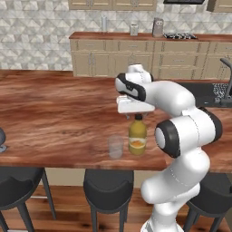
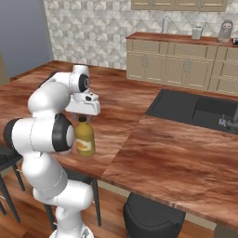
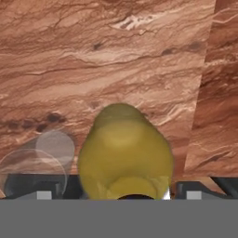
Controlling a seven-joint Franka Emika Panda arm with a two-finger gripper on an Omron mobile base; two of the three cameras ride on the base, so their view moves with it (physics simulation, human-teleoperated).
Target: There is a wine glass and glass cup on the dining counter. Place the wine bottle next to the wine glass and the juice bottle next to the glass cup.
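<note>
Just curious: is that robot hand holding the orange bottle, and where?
Nothing is held. The gripper stands open above the juice bottle, its fingers wide of the neck.

Juice bottle [image 1: 137, 138] stands upright on the tabletop [image 1: 54, 113] near its front edge, glass cup [image 1: 115, 147] just beside it, left.

A grey-white patterned tile wall [image 1: 36, 31] backs a run of beige cabinets [image 1: 136, 59] with a wood top. Three dark round stools [image 1: 108, 183] stand on a wooden plank floor [image 1: 68, 213]. More beige cabinets [image 1: 113, 4] hang above.
</note>
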